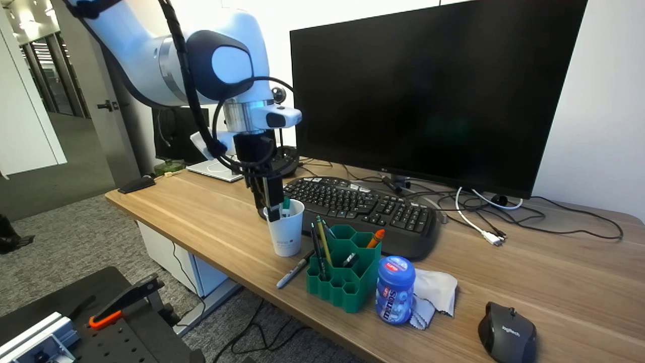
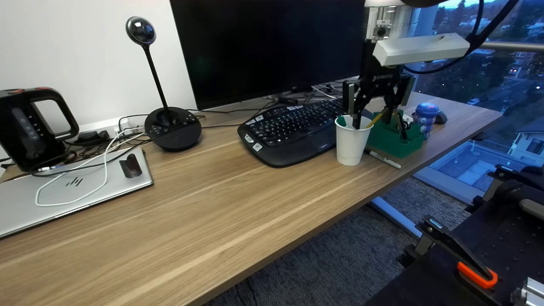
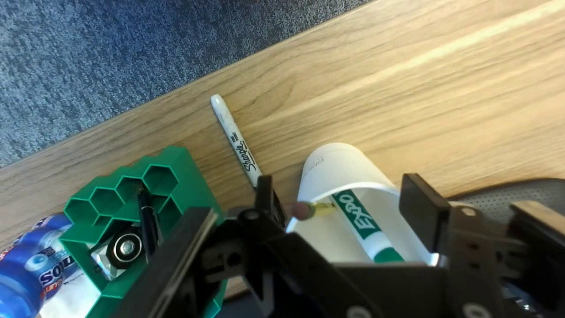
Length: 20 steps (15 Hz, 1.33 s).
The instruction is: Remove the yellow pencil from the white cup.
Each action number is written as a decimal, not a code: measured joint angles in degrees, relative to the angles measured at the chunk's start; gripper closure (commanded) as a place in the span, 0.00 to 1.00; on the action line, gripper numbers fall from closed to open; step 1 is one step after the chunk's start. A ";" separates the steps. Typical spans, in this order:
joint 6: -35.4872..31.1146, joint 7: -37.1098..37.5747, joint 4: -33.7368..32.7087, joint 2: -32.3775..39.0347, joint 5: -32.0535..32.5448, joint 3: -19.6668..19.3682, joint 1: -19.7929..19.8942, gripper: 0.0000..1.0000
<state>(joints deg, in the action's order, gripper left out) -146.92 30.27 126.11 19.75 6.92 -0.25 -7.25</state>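
Wrist view, tabletop (image 3: 410,88): is filling the upper right.
Hand (image 3: 340,203): fingers (image 3: 421,212) are standing wide apart, lower frame.
White cup (image 3: 342,170): is standing just right of centre.
Green marker (image 3: 362,218): is leaning inside the cup.
Yellow pencil (image 3: 312,210): is jutting past the cup's left rim, between the fingers.

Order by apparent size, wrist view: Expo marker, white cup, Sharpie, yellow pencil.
1. White cup
2. Expo marker, Sharpie: unsure; Sharpie longer, Expo marker wider
3. Yellow pencil: only a short end shows, perhaps enlarged by nearness
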 measured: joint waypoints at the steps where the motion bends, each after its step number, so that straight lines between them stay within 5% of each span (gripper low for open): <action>1: 0.00 -0.12 0.10 -0.07 -0.24 -0.05 0.00 0.65; 6: 0.12 -0.68 0.56 -0.73 -0.82 -0.28 0.01 0.99; 20: 4.76 -6.64 6.29 -12.82 -4.01 0.19 0.76 0.98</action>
<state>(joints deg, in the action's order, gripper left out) -142.17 23.62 132.40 6.92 2.91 -0.06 -6.49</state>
